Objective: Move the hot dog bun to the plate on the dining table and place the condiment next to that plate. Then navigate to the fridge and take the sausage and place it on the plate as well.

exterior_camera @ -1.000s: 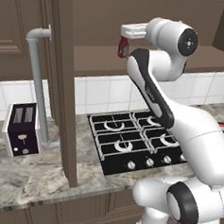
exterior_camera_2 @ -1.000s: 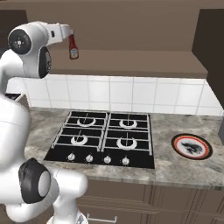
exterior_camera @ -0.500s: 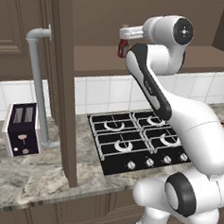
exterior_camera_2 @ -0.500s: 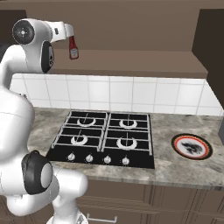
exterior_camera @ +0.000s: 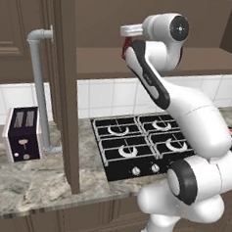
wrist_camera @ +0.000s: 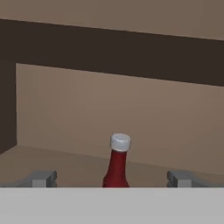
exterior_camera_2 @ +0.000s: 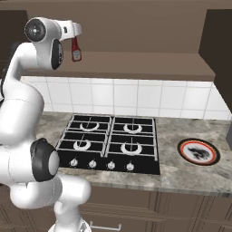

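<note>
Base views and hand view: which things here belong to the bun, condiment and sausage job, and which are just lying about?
Job:
- condiment, upright between the fingertips of the open gripper, standing on the shelf under the raised hand in the right base view

Lying about:
- toaster
- stove
- red-rimmed white plate
- grey pipe

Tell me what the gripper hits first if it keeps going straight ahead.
Most likely the ketchup bottle, standing between the open gripper fingers; behind it, the cabinet's back wall. Depth is unclear.

No legible text, label, brand, number or sign appears on any item, including the ketchup bottle [wrist_camera: 116, 168].
</note>
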Motion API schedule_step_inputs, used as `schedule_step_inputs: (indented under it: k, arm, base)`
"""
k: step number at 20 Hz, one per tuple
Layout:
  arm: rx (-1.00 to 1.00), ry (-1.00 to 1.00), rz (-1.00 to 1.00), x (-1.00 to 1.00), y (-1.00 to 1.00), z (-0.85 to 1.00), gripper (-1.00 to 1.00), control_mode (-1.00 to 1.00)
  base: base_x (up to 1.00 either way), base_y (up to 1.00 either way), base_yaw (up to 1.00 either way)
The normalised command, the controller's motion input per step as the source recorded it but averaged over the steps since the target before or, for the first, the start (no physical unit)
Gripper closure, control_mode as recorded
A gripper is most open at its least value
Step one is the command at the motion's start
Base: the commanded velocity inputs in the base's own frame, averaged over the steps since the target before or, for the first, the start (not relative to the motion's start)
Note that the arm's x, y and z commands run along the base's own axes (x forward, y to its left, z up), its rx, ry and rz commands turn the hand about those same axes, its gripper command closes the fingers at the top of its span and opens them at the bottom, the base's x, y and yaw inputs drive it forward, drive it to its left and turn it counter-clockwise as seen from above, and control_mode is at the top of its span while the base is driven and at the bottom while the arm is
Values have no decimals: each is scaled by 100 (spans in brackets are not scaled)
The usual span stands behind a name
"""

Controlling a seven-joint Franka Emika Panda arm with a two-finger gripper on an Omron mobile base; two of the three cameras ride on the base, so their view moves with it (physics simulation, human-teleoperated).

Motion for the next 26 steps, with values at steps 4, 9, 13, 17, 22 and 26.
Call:
schedule_step_inputs:
  k: [4, 9, 13, 17, 22, 26]
  arm:
    - [0, 0, 0, 52, 1, -17, -100, -100]
    - [0, 0, 0, 32, 0, -45, -100, -100]
    - [1, 0, 0, 32, 0, -25, -100, -100]
    - [2, 0, 0, 38, 0, 0, -100, -100]
    - [0, 0, 0, 34, 0, 0, -100, -100]
    - [0, 0, 0, 24, 0, -3, -100, -100]
  base:
    - [0, 0, 0]
    - [0, 0, 0]
    - [0, 0, 0]
    - [0, 0, 0]
    - [0, 0, 0]
    - [0, 0, 0]
